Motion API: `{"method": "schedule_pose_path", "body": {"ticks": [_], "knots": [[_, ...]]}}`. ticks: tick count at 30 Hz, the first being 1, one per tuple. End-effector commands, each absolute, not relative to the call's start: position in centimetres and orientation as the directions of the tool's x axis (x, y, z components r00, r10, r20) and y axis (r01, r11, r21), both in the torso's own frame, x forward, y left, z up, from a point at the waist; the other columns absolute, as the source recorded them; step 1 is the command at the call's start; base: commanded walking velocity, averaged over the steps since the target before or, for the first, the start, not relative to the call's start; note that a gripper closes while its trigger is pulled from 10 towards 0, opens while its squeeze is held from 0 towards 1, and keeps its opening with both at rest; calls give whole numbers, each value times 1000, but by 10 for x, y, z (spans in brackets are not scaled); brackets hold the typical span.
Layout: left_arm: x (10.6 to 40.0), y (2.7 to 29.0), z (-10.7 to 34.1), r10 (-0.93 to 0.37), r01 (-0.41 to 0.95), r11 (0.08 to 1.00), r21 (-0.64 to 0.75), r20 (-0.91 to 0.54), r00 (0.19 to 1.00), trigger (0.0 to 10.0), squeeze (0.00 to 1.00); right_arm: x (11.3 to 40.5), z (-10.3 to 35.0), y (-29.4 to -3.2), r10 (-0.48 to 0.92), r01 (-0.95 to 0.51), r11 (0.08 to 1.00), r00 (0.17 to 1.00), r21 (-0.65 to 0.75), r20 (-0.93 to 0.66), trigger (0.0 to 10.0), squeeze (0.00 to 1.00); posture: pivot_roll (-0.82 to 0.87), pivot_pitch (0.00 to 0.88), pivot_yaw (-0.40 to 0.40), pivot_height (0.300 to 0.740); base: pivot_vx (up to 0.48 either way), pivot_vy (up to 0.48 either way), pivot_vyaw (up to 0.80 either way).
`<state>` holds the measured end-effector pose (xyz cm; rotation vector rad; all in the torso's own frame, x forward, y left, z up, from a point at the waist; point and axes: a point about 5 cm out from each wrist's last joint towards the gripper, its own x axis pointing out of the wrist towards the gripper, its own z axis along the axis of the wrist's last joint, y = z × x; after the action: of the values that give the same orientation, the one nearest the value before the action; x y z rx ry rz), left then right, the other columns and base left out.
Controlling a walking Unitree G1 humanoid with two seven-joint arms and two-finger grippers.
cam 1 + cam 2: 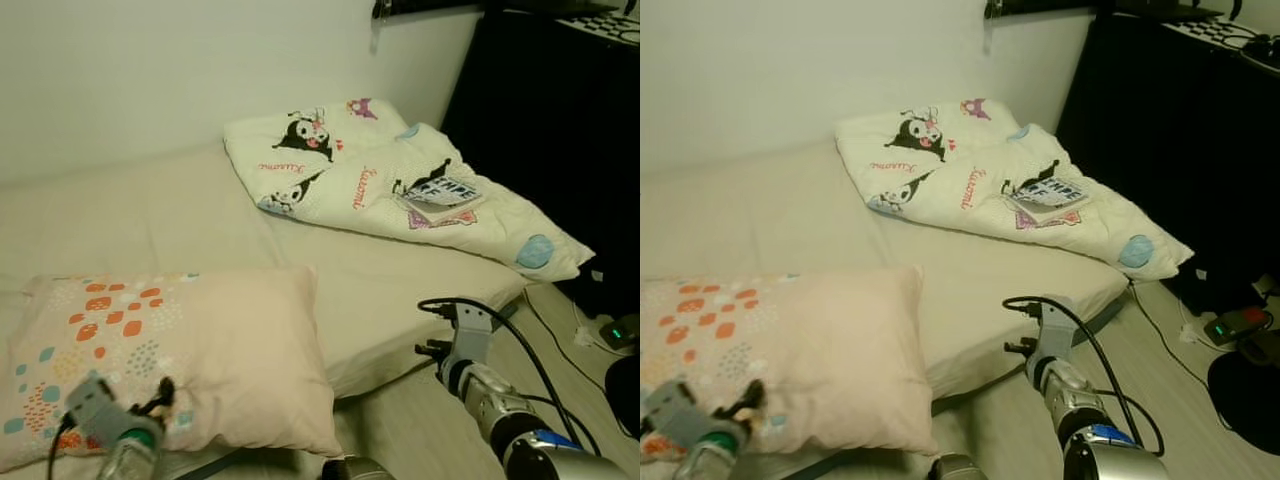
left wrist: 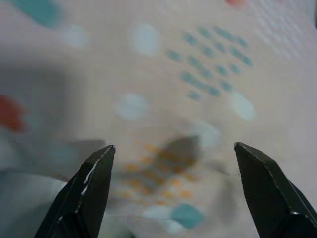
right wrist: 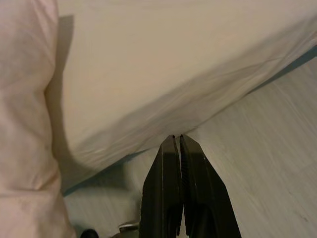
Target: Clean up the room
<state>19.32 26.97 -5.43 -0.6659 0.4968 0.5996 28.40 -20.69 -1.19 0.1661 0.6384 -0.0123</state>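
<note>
A pale pink pillow (image 1: 220, 350) with orange and teal dots lies at the near left corner of the cream mattress (image 1: 150, 215). My left gripper (image 2: 173, 146) hovers open just above the pillow's dotted cover (image 2: 208, 74), with nothing between its fingers. A folded white blanket (image 1: 340, 170) printed with cartoon figures lies at the mattress's far right end, and a book (image 1: 445, 192) rests on it. My right gripper (image 3: 176, 136) is shut and empty, low beside the mattress's front edge (image 3: 163, 114), above the floor.
A tall black cabinet (image 1: 560, 120) stands to the right of the bed. Black cables and a device with a green light (image 1: 618, 331) lie on the light wooden floor (image 1: 420, 420) by the cabinet. A white wall (image 1: 150, 70) runs behind the mattress.
</note>
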Motion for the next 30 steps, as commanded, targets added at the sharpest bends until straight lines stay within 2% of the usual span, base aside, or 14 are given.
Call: {"method": "schedule_pose_path", "body": {"ticks": [1, 3, 5, 8, 12, 17, 22, 23, 30], "knots": [[188, 278, -54, 376, -676, 601, -427, -596, 710, 10000, 1000, 281, -15, -209, 33, 68, 988, 795, 142, -606, 10000, 0, -149, 0, -4, 740, 0, 0, 0], [183, 286, -54, 398, -698, 573, -429, -599, 695, 10000, 1000, 281, -14, -209, 33, 70, 987, 797, 146, -603, 10000, 0, -150, 0, -7, 740, 0, 0, 0], [169, 289, -60, 408, -746, 476, -466, -635, 656, 10000, 1000, 283, -12, -211, 38, 55, 989, 803, 138, -595, 10000, 0, -145, 0, -9, 740, 0, 0, 0], [168, 289, -61, 409, -750, 464, -471, -637, 653, 10000, 1000, 283, -12, -211, 39, 53, 989, 803, 136, -595, 10000, 0, -145, 0, -9, 740, 0, 0, 0], [154, 262, -77, 323, -755, 380, -535, -688, 650, 10000, 1000, 283, -11, -217, 3, 94, 987, 796, 129, -605, 10000, 0, -153, 35, -6, 740, 0, 0, 0], [146, 255, -83, 293, -760, 316, -567, -704, 647, 10000, 1000, 285, -8, -221, -4, 97, 988, 804, 123, -595, 10000, 0, -160, 37, -10, 740, 0, 0, 0], [142, 239, -89, 213, -737, 321, -595, -712, 669, 10000, 1000, 289, -4, -222, -12, 99, 989, 800, 113, -600, 10000, 0, -168, 32, -17, 730, 0, 0, 0], [143, 236, -89, 198, -728, 314, -609, -708, 678, 10000, 0, 291, -3, -223, -12, 99, 989, 802, 113, -597, 10000, 0, -170, 35, -17, 725, 0, 0, 0], [145, 229, -89, 195, -712, 280, -644, -688, 699, 10000, 0, 298, 5, -224, -6, 88, 990, 815, 114, -579, 10000, 0, -176, 37, -29, 700, 0, 0, 0]]}}
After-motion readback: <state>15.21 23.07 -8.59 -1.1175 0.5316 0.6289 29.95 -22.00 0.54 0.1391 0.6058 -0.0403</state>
